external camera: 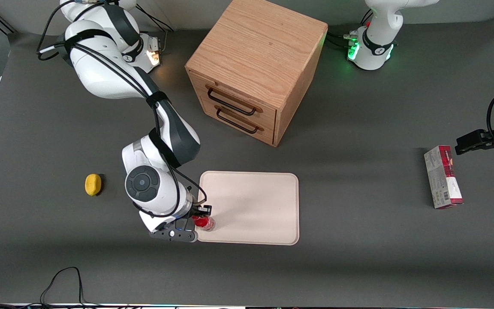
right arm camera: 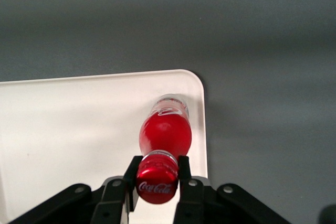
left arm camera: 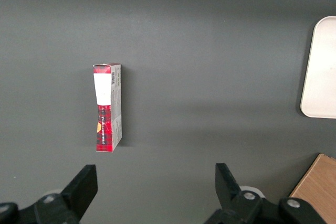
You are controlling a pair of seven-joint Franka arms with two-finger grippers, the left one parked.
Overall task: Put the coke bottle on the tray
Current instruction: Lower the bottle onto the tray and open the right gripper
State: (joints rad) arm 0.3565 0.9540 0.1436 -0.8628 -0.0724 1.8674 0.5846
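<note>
One coke bottle (external camera: 204,222), lower center of the front view, stands upright at the tray's (external camera: 255,206) corner nearest the camera, toward the working arm's end. One gripper (right arm camera: 157,178) clamps its red cap. Left to right: one yellow sponge (external camera: 93,184), one tray, one wooden cabinet (external camera: 255,68) with two drawers, one carton (external camera: 443,177).

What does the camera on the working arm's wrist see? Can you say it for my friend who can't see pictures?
The gripper has its jaws shut on the red cap of a coke bottle, seen from above. The bottle's clear base sits over a rounded corner of a cream tray, just inside the rim. Around the tray lies a plain dark grey table.
</note>
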